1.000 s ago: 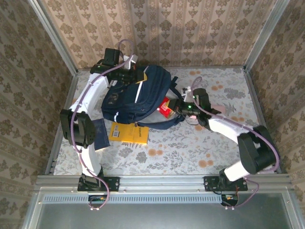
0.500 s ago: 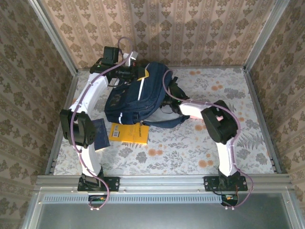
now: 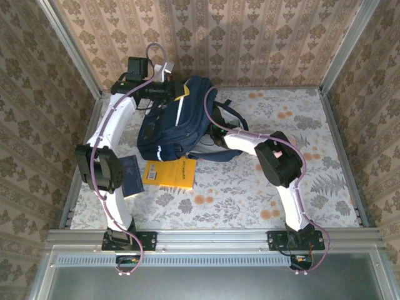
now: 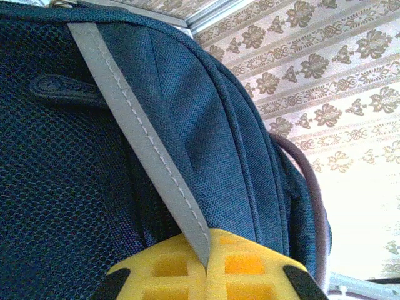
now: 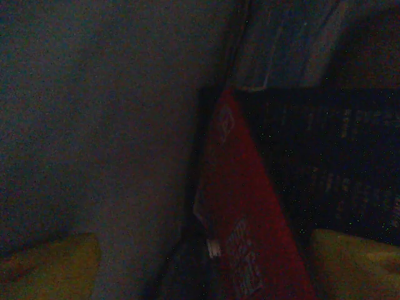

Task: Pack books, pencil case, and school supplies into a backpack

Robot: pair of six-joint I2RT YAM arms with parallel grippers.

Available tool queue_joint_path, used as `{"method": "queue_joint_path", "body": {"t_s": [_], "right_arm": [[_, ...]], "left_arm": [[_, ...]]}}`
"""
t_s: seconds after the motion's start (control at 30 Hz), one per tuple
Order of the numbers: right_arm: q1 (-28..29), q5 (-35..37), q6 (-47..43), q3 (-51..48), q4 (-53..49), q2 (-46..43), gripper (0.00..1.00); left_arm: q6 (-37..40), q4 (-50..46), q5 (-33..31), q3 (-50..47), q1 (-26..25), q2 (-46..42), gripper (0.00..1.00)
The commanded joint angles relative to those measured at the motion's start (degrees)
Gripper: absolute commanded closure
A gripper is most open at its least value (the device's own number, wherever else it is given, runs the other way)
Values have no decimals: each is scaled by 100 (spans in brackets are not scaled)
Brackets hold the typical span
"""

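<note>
The dark navy backpack (image 3: 178, 125) lies at the back of the table. My left gripper (image 4: 207, 265) is shut on the grey strip (image 4: 144, 144) at the backpack's top and holds it up. My right arm (image 3: 240, 139) reaches into the backpack's opening from the right. Inside, in the dark, my right gripper (image 5: 203, 250) is open, its yellow fingertips (image 5: 50, 262) wide apart. A small red pack (image 5: 250, 219) of the school supplies stands between them. A yellow book (image 3: 170, 173) and a navy book (image 3: 130, 177) lie in front of the backpack. The pencil case is out of view.
The backpack's shoulder straps (image 3: 232, 115) trail to the right of it. Metal rails (image 3: 212, 236) edge the table at the front and sides, with patterned walls behind. Flowered tabletop (image 3: 250, 194) lies open in the front middle and on the right.
My right arm has swung left from beside the backpack, carried the red pack into the opening, and its jaws have opened. My left gripper has pulled the backpack's top slightly up and left.
</note>
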Motion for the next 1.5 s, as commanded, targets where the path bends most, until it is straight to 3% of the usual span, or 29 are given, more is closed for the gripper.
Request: {"method": "queue_joint_path", "body": {"t_s": [0.0,0.3,0.47,0.57,0.77,0.9,1.0,1.1,1.23,1.33,1.47], "right_arm": [[-64,159,-732,-503,-246,-749,10],[-561,456,-678,-2318,-44,-2422,10],[-844,430,-832,-2897,-685,-3172,12],[-1086,843,-1060,-3235,-1412,-3783,14],[-2111,1832,-1141,-3707,-2581,-4791,13],[-2818,1936,-1226,-3404,-2862,-4422,13],[-3135,1995,-1307,-2706,-3241,-3535,12],[-3275,2061,-1560,-1869,-3650,-2662,11],[-3403,2158,-2056,-759,-4357,-1674,10],[-3572,2298,-2242,-42,-5024,-1094,9],[-3737,2471,-2214,487,-5799,-613,7]], "left_arm": [[84,455,192,200,163,-126,100],[298,157,-80,439,197,116,100],[464,-66,-375,546,62,338,100],[763,-464,-841,843,-39,568,100],[1028,-766,-2190,1242,-184,1081,100],[1054,-882,-2650,1525,-349,1588,100],[1078,-1129,-2557,1721,-538,2013,100],[957,-879,-2455,1299,-711,2078,96],[616,-465,-2141,695,-755,1963,75],[357,-123,-2016,224,-684,1565,52],[210,143,-2004,-272,-622,869,39]]}}
